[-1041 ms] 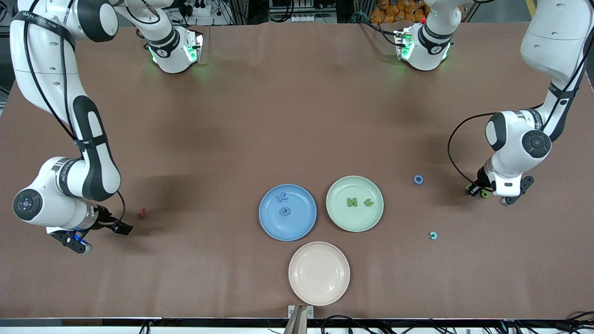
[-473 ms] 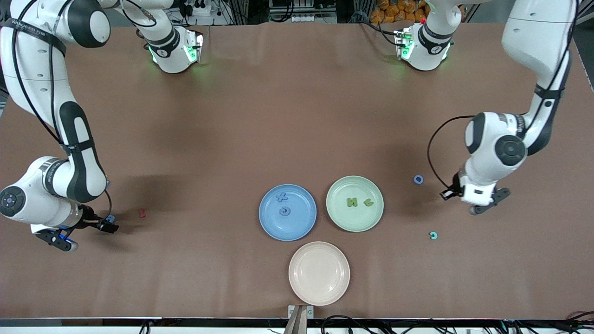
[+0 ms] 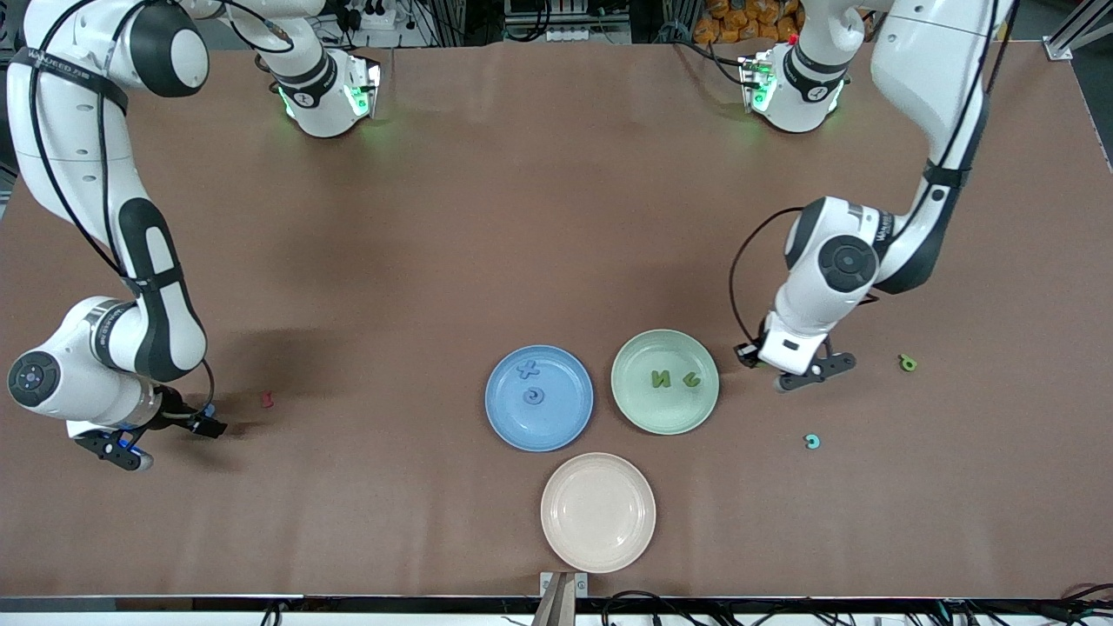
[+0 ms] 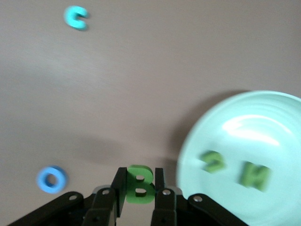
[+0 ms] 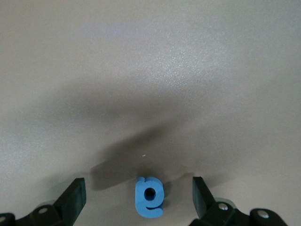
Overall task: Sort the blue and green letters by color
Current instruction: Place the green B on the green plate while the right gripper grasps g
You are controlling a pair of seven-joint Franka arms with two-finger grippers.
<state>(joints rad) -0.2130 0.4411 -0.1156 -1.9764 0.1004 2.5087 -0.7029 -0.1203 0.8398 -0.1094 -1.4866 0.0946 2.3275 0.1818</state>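
You were looking at a brown table [image 3: 556, 217] that carried three plates near its front edge: a blue plate [image 3: 504, 417], a green plate [image 3: 635, 409] beside it toward the left arm's end, and a pink plate [image 3: 598, 513] nearest the camera. A teal letter [image 3: 812, 442] and a green ring letter [image 3: 908, 363] lay on the bare table toward the left arm's end. A dark red letter [image 3: 268, 400] and a blue letter [image 5: 149, 197] lay toward the right arm's end.

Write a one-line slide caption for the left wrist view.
Left claw grips a green letter B beside the green plate, with a blue ring letter on the table.
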